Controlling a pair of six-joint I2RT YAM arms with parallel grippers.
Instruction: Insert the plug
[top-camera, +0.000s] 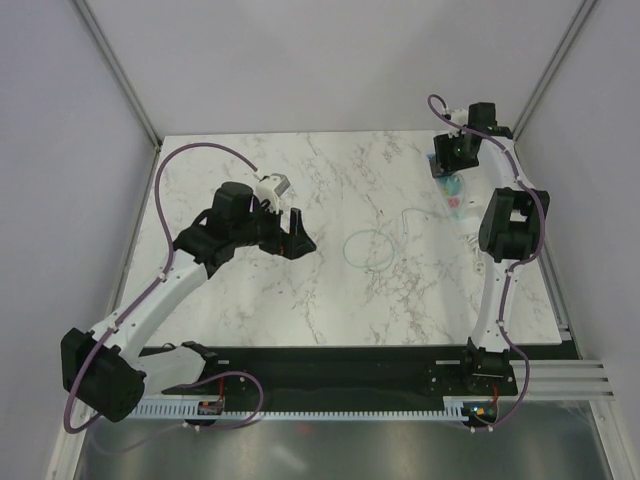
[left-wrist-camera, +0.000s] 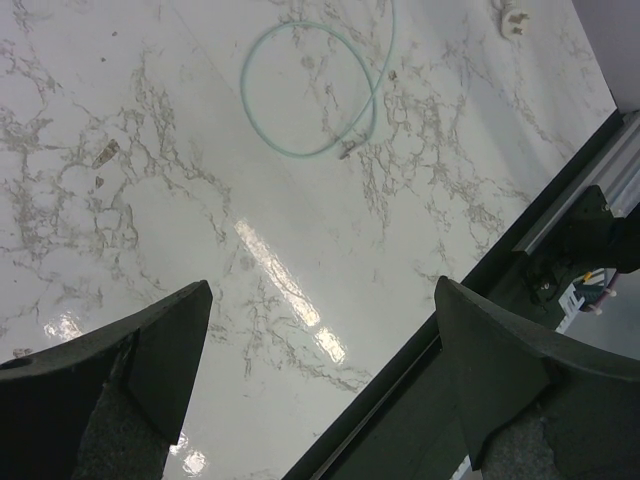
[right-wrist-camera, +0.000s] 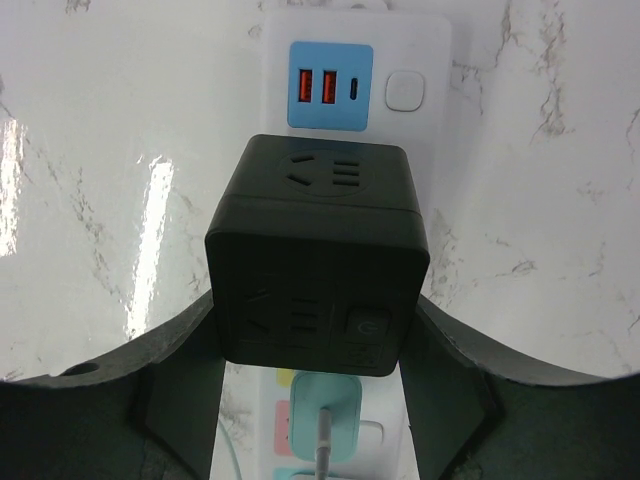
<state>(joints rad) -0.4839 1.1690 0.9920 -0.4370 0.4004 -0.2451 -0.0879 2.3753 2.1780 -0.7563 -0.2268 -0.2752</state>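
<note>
CLOSE FIT: The right claw (right-wrist-camera: 318, 345) clamps the black plug (right-wrist-camera: 318, 250) directly over the white power strip (right-wrist-camera: 430, 55) on the table (right-wrist-camera: 80, 150); the left claw (left-wrist-camera: 320, 300) hangs spread, empty. Pressed down off-centre, it could jam, tilt in the grip or shove the strip aside.
</note>
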